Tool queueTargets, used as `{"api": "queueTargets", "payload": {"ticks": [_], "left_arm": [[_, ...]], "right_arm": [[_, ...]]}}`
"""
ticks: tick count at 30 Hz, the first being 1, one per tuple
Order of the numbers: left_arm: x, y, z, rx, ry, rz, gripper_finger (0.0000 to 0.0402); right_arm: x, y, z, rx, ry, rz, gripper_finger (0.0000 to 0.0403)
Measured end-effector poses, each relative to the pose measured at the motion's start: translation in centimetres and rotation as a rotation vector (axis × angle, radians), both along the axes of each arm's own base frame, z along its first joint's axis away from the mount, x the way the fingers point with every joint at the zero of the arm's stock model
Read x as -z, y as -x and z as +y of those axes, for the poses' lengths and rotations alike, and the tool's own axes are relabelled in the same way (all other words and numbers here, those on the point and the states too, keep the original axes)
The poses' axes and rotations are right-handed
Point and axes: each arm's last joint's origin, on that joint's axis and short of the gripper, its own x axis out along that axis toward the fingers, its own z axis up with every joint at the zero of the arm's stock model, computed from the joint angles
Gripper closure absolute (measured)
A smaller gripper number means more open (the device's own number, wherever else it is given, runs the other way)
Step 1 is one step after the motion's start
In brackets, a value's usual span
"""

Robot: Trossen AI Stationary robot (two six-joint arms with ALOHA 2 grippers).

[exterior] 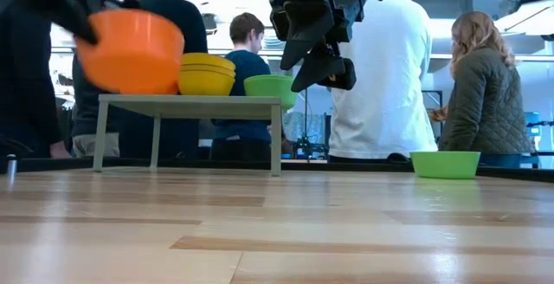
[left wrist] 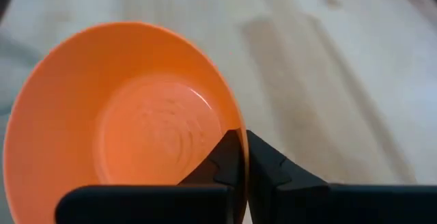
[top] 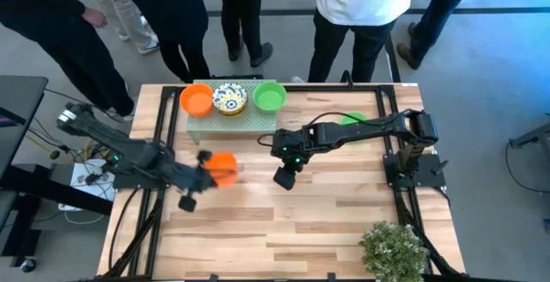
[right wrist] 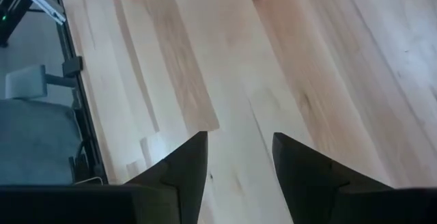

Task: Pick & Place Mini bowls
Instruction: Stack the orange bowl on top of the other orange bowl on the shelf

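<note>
My left gripper (top: 212,172) is over the table's left middle, shut on an orange bowl (top: 223,168) held high above the wood in the low view (exterior: 130,50). My right gripper (top: 288,172) hangs open above bare wood at the table's middle (right wrist: 239,162) and touches nothing. At the far edge, a low pale stand (top: 232,120) carries an orange bowl (top: 196,100), a blue-yellow patterned bowl (top: 229,98) and a green bowl (top: 270,96), each resting on its base. Another green bowl (exterior: 445,164) sits on the table, partly under the right arm (top: 352,119). My left gripper pinches the orange bowl's rim (left wrist: 231,125), with one finger (left wrist: 217,166) inside the hollow and the other finger (left wrist: 270,166) outside the wall. The bowl is lifted clear of the table, with its opening turned toward the wrist camera.
A bushy green plant (top: 394,248) stands at the near right corner. Several people stand beyond the far edge (exterior: 381,76). Bare wood (top: 284,230) stretches across the middle and near side of the table.
</note>
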Motion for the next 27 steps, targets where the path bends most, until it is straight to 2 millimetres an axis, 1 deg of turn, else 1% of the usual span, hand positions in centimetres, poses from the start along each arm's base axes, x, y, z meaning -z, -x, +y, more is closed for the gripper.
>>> {"api": "queueTargets", "payload": {"ticks": [3, 6, 11, 16, 19, 23, 27], "left_arm": [[-1.7, 2.4, 1.7, -0.099, -0.065, -0.103, 0.0394], [-3.5, 4.3, 3.3, -0.173, -0.101, -0.159, 0.0393], [-6.8, 5.8, 4.6, -0.249, -0.140, -0.197, 0.0394], [-10.0, 6.3, 6.2, -0.370, -0.267, -0.107, 0.0393], [-11.2, 6.2, 7.1, -0.427, -0.327, -0.025, 0.0394], [-12.0, 5.5, 8.5, -0.473, -0.375, 0.048, 0.0392], [-11.9, 4.6, 10.0, -0.489, -0.363, 0.136, 0.0394]], "right_arm": [[0.0, 0.0, 0.3, -0.008, 0.000, 0.003, 0.0245], [0.0, 0.0, 0.5, -0.011, 0.005, 0.002, 0.0253], [0.0, -0.2, 0.2, 0.041, 0.080, -0.025, 0.0265], [-0.2, -0.6, -0.6, 0.067, 0.086, -0.068, 0.0274], [-0.3, -0.6, -0.6, 0.068, 0.087, -0.070, 0.0277], [-0.3, -0.6, -0.6, 0.067, 0.086, -0.072, 0.0280], [-0.3, -0.6, -0.6, 0.068, 0.086, -0.072, 0.0280]]}}
